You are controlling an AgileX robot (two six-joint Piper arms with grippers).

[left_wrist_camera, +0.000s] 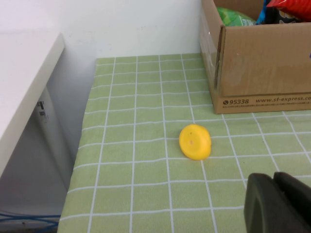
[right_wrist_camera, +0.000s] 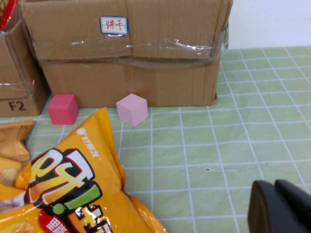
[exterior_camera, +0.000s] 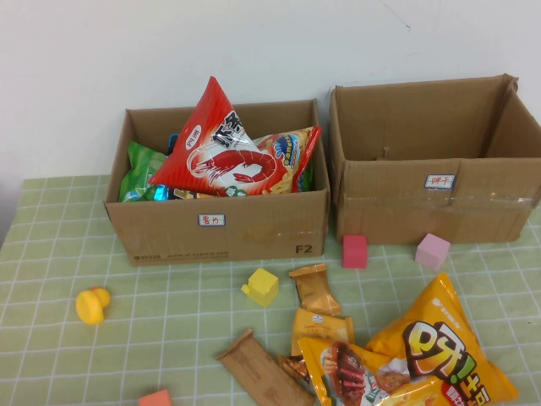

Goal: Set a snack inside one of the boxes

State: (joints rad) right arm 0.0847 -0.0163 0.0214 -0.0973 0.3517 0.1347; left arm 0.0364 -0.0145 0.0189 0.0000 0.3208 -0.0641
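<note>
The left cardboard box [exterior_camera: 270,224] holds a red shrimp-chip bag [exterior_camera: 220,148] and other snack bags. The right cardboard box [exterior_camera: 389,203] looks empty. Loose snacks lie on the green cloth in front: a big orange chip bag [exterior_camera: 439,347], two small orange packets [exterior_camera: 314,288], a brown bar [exterior_camera: 262,368] and an orange meat-snack bag [exterior_camera: 347,372]. Neither gripper shows in the high view. My left gripper [left_wrist_camera: 274,204] is shut and empty, well above the cloth near a yellow duck [left_wrist_camera: 195,141]. My right gripper [right_wrist_camera: 277,206] is shut and empty, beside the big orange bag [right_wrist_camera: 73,184].
A yellow duck [exterior_camera: 91,304], a yellow cube [exterior_camera: 262,286], a red cube [exterior_camera: 354,250], a pink cube [exterior_camera: 432,251] and a small orange block [exterior_camera: 155,397] lie on the cloth. A white shelf [left_wrist_camera: 24,73] stands past the table's left edge.
</note>
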